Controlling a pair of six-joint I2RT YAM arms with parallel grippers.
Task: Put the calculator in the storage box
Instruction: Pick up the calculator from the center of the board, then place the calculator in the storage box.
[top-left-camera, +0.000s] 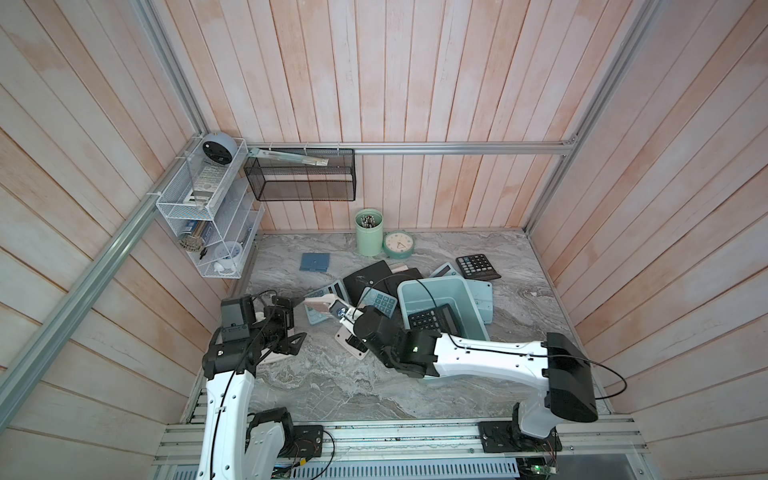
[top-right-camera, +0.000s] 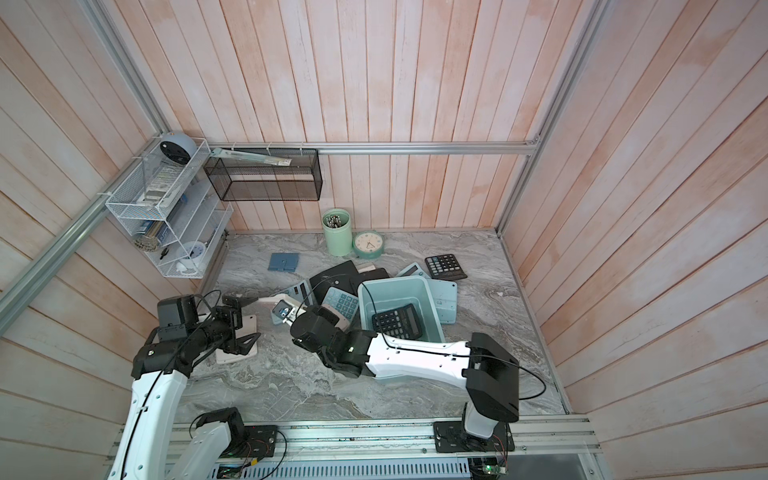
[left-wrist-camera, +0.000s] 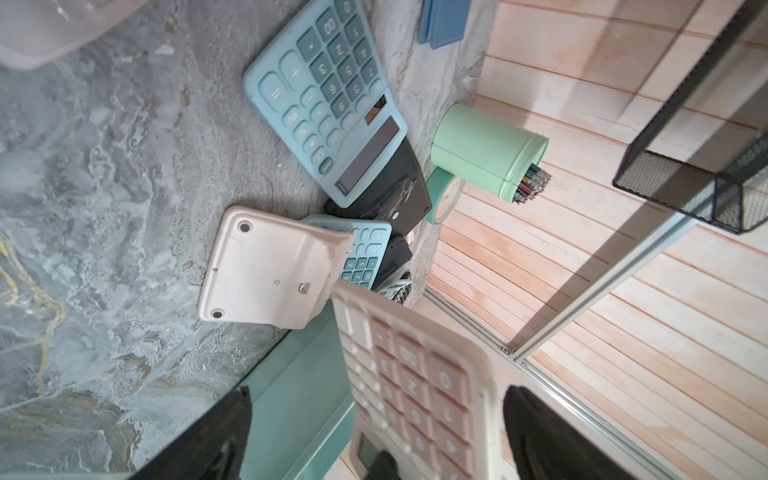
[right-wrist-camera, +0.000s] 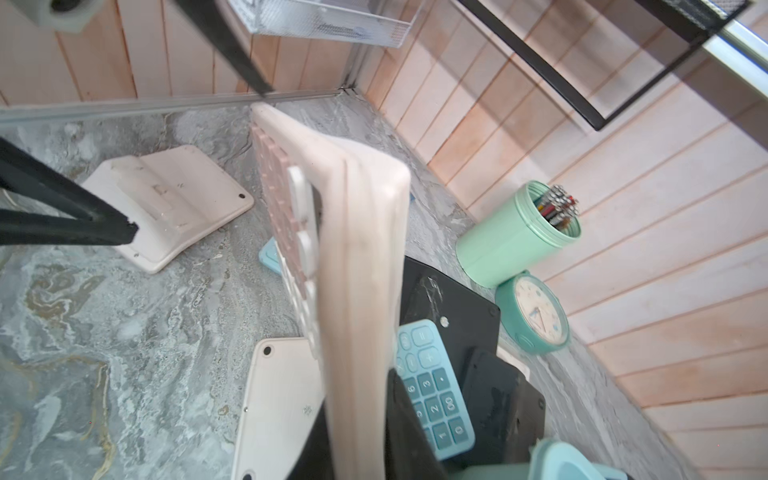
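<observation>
A pink calculator (top-left-camera: 322, 306) hangs on edge above the marble table, left of the storage box (top-left-camera: 469, 291). My right gripper (right-wrist-camera: 357, 432) is shut on its near end, one finger on each face. My left gripper (left-wrist-camera: 380, 390) stands open around the calculator's far end (left-wrist-camera: 415, 374), with its black fingers (right-wrist-camera: 124, 232) apart from the faces. In both top views the two grippers (top-left-camera: 302, 316) (top-left-camera: 347, 313) meet over a blue calculator. The light aqua storage box (top-right-camera: 399, 284) holds a black calculator (top-right-camera: 397, 320).
Several blue, black and pink calculators lie piled left of and behind the box. One pink calculator (right-wrist-camera: 166, 208) lies face down under the left arm. At the back stand a green pen cup (top-left-camera: 369, 232), a clock (top-left-camera: 397, 244) and a black calculator (top-left-camera: 478, 267). A mesh basket (top-left-camera: 301, 174) and a wire rack (top-left-camera: 203, 199) hang on the walls.
</observation>
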